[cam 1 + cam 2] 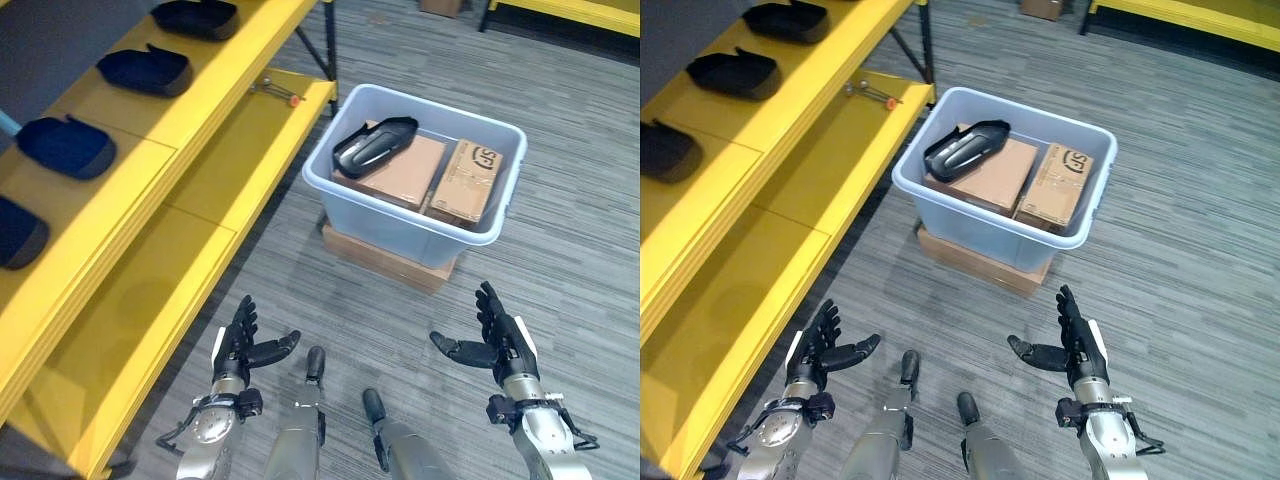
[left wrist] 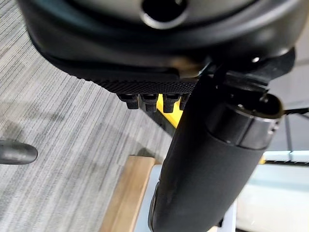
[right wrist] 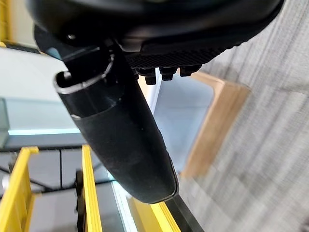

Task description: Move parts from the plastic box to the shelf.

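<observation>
A pale blue plastic box [image 1: 345,205] stands on a flat cardboard base [image 1: 385,262] on the carpet ahead. Inside it a black moulded part [image 1: 372,143] lies on top of the left one of two brown cartons [image 1: 466,180]. Several similar black parts [image 1: 146,69] rest in a row on the yellow shelf's upper level [image 1: 150,150] at the left. My left hand [image 1: 240,345] is held open low at the front, beside the shelf's lower board. My right hand [image 1: 500,335] is open too, low at the right, short of the box. Both hands hold nothing.
A small tool with a red tip [image 1: 275,92] lies on the lower yellow shelf board [image 1: 215,200] near its far corner. Grey carpet [image 1: 580,200] lies around the box. Another yellow rack edge [image 1: 570,12] runs along the far right.
</observation>
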